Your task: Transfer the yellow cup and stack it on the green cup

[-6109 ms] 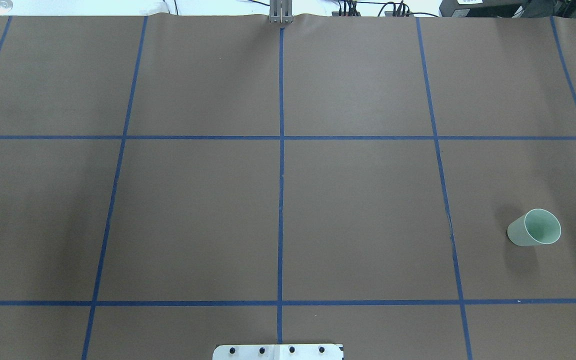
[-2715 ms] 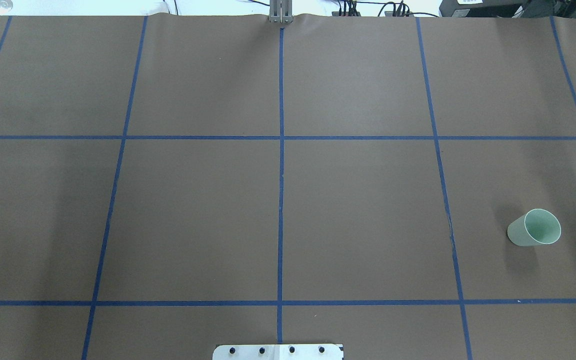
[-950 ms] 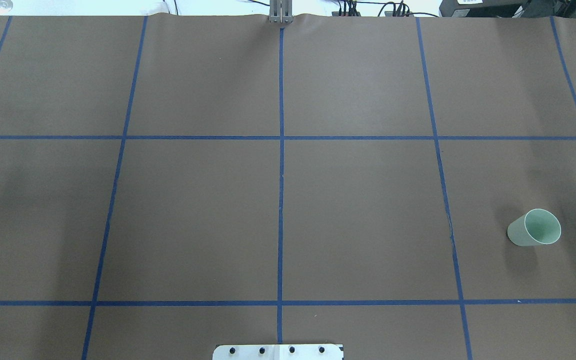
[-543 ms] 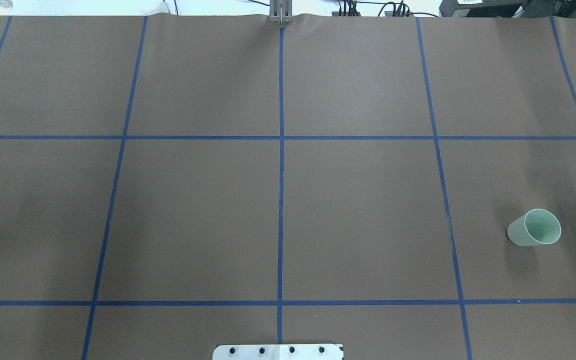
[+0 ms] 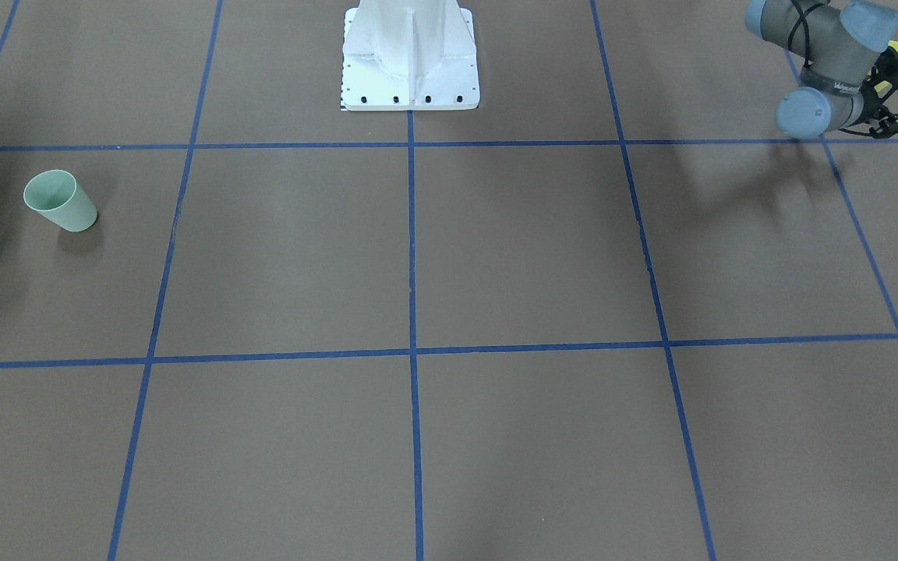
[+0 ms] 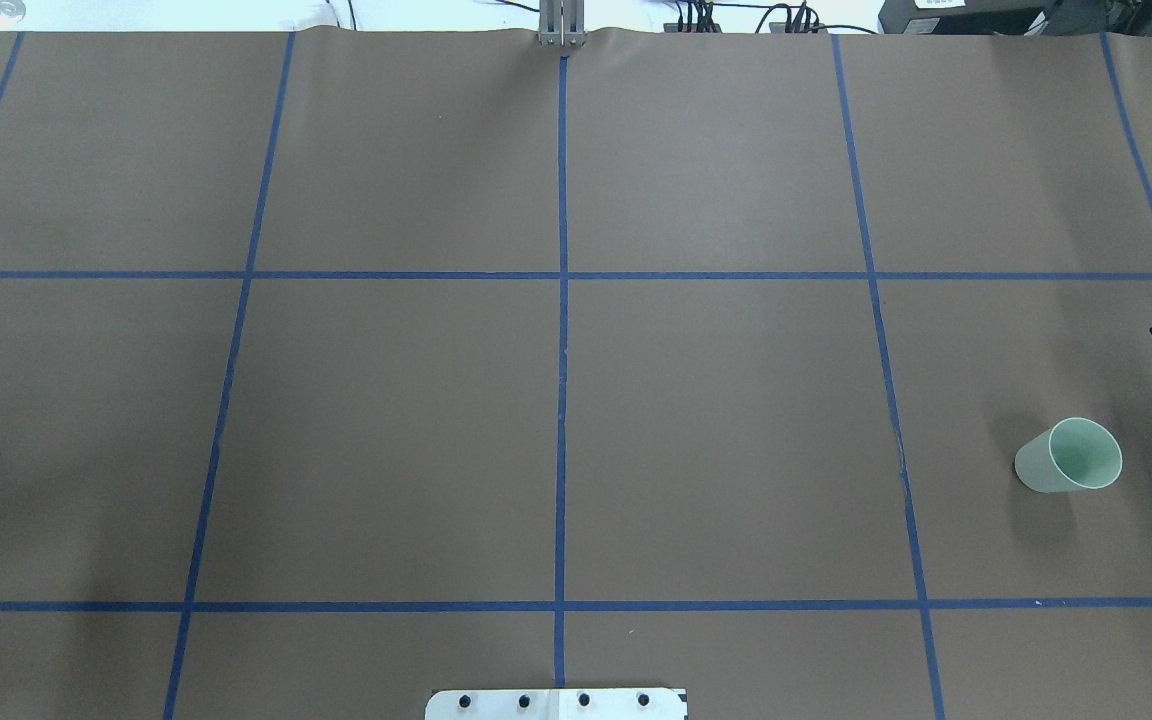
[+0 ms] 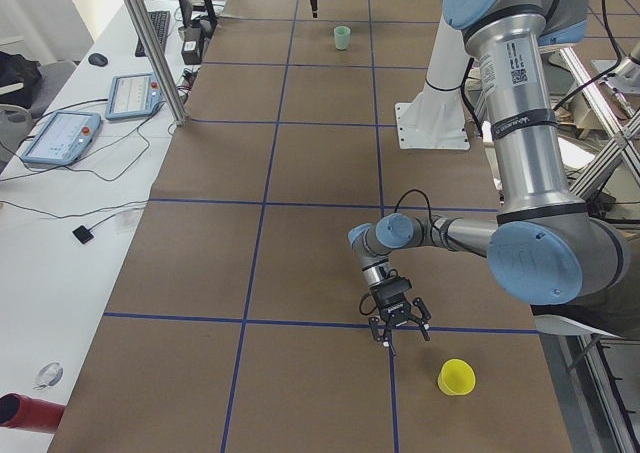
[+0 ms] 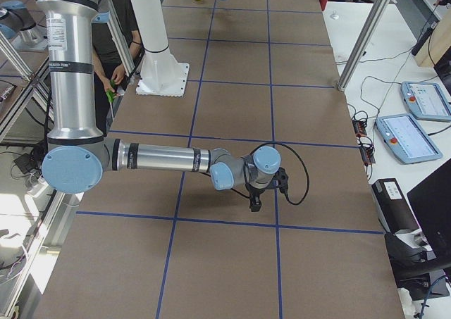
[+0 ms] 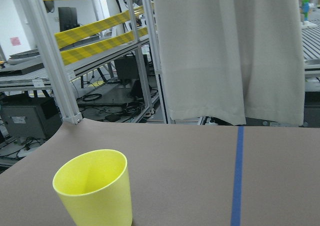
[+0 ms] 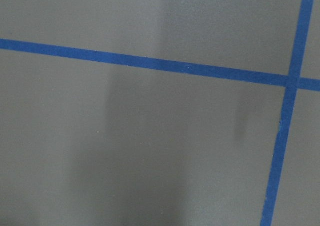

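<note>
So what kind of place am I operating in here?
Most likely a robotics lab test cell: the table is covered in brown paper marked with a blue tape grid, teach pendants lie on the side bench, and hazard-striped rails stand beyond it.

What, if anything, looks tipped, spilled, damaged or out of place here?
Nothing stands out. The green cup and the yellow cup both stand upright, mouths up, far apart at opposite ends of the table. The green cup's lean in the overhead view seems to be camera angle only.
</note>
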Controlling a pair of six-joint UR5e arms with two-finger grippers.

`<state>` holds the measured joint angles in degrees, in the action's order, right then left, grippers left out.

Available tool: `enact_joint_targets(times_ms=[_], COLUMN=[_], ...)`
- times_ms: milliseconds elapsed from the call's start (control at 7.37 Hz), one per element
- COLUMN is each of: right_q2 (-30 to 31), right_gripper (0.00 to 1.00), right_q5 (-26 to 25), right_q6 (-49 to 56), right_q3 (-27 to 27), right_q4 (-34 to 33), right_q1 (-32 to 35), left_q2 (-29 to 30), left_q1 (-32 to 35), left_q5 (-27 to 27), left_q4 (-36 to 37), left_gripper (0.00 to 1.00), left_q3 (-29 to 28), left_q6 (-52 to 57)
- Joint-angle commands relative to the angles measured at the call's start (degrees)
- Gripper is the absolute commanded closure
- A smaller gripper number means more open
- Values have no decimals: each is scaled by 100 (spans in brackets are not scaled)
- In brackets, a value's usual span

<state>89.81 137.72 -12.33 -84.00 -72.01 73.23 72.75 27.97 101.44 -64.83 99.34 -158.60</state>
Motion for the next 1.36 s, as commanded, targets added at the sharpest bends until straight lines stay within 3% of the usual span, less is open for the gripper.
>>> enact_joint_targets(times_ms=[0,1222], right_q2=[-8,-8], right_gripper=[0,0], right_q5=[0,18], right_q6=[11,-15], right_q3=[-10,-11], right_q4=[12,135], right_q1=[-28,-116], left_q2=[46,-376], left_q1=[-535,-934], left_q5=[366,604], left_q4=[14,-698], left_gripper=[1,2], left_q3=[-231,-899], left_q6=[-705,-795])
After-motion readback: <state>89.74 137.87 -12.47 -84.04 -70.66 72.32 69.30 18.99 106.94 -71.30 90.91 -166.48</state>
